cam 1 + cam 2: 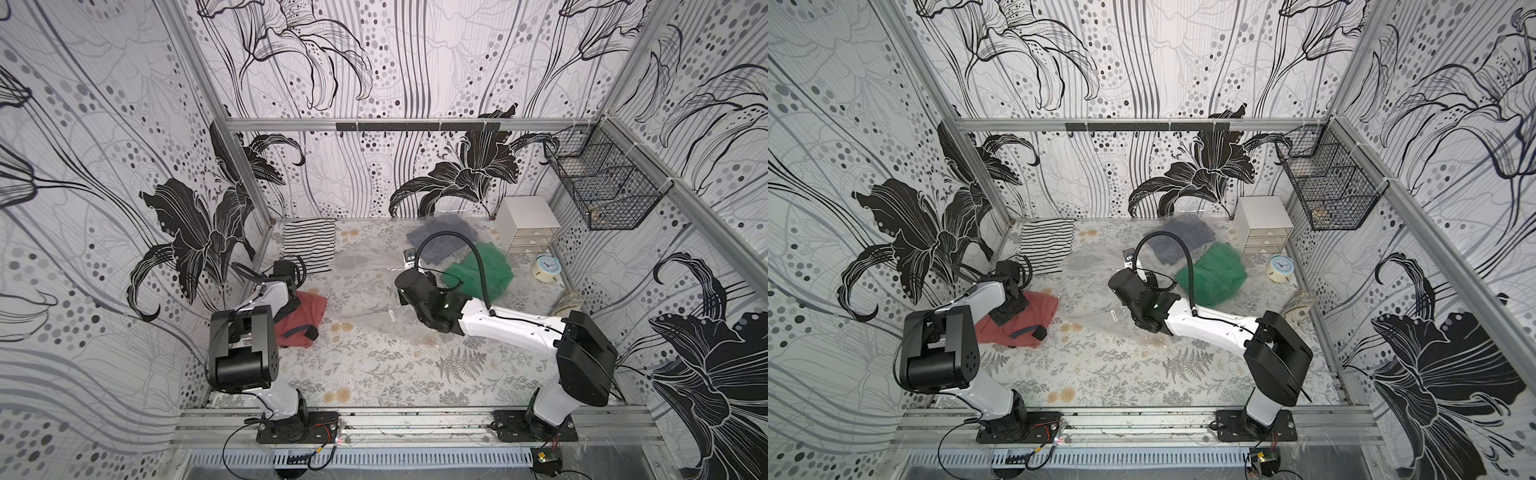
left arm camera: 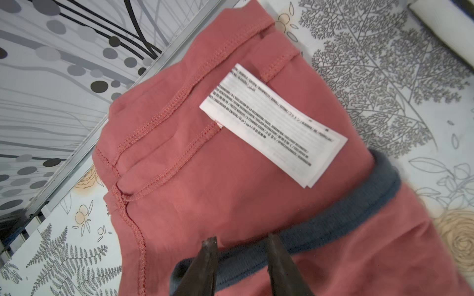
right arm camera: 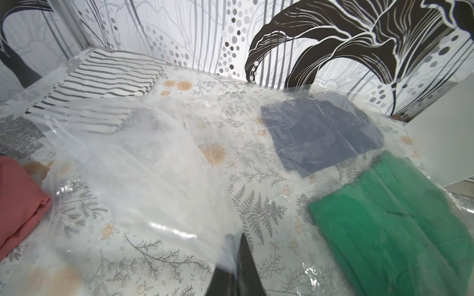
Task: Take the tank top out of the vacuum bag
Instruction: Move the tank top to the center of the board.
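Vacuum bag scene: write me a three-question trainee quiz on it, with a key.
1. True or false: the red tank top lies outside the vacuum bag, on the patterned cloth.
2. What shows through the plastic, inside the vacuum bag?
A) a green garment and a dark blue garment
B) a yellow towel and a white sock
C) nothing
3. Fill in: the right gripper is shut on the ____.

Key: 1 true; 2 A; 3 vacuum bag.
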Tool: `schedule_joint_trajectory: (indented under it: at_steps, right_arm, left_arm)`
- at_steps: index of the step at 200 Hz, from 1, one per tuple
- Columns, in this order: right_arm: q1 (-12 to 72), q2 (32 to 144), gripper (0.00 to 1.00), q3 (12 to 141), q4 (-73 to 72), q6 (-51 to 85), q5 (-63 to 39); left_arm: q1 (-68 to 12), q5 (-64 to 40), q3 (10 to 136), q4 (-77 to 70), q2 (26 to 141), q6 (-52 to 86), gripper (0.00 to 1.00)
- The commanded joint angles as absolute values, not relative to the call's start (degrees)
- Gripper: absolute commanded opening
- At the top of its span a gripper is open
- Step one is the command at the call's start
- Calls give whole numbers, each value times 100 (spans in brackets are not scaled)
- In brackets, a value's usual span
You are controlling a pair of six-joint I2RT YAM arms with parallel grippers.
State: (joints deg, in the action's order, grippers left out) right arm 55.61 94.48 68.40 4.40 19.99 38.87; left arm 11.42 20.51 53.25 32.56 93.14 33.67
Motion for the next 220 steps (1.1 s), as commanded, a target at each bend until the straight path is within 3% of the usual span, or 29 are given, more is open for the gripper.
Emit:
schedule_joint_trajectory:
  at_steps: [1,77,142,155,205,220]
  right_arm:
    - [5452,9143,0,6819,563,2095,4258]
    - [5159,8813,0,6782,566,1794,4465]
    - [5150,8773,0,6818,660,1877,4333]
    - [5153,8745,0,6788,627,1846,4317]
    - [5150,8703,0,6710,549,1898,4178]
    - [5150,8685,0,6669,521,1929,4157]
  left_arm:
    - [1276,1879,5484,3086,9459,3229,35]
    - [1367,1853,5581,3011,9641,3087,34]
    - [1366,2116,5398,3510,7857,3555,38]
    - [1383,2128,5148,3745,7385,3848,44]
    - [1478,2228,4422,4805,6575,5181,52]
    - [1563,1832,4094,4560,6620,5038,63]
